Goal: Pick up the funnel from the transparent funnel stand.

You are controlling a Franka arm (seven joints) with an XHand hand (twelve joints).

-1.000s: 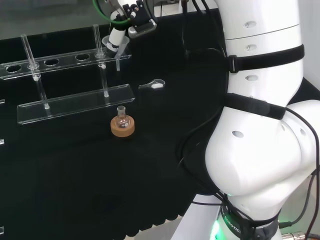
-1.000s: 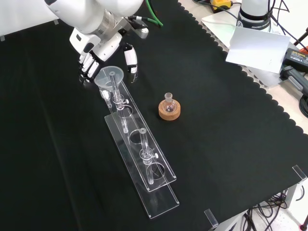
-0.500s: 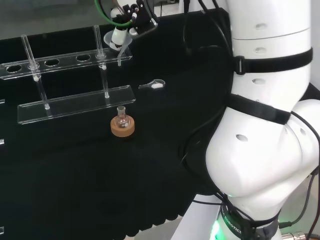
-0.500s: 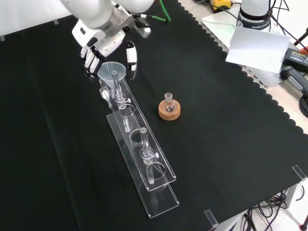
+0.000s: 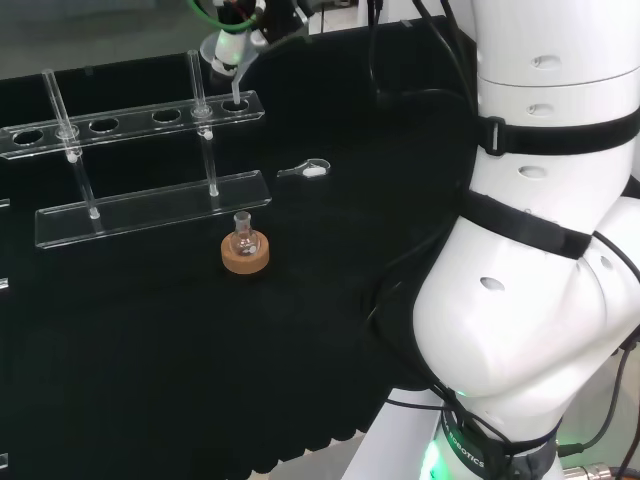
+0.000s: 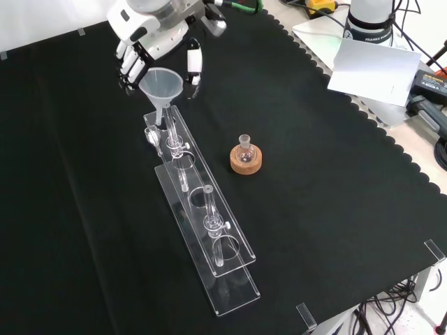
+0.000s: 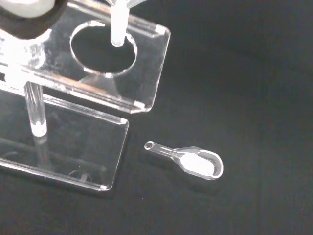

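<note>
Between the robot hand's [image 6: 150,35] fingers, the funnel [image 6: 160,85].

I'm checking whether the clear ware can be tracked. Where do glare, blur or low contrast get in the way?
Wrist view: a blurred white part of the hand sits at one corner, while the funnel stand shows bright edge glints. Head view: the funnel is pale and faint against the dark cloth. Front view: the funnel reads clearly, its stem blending into the stand's reflections.

Funnel [image 6: 160,85]: clear, conical, upright, mouth up, stem tip just over the end hole. Funnel stand [image 6: 202,223]: transparent, two-tier, long, running from 11 toward 5 o'clock in the front view.
</note>
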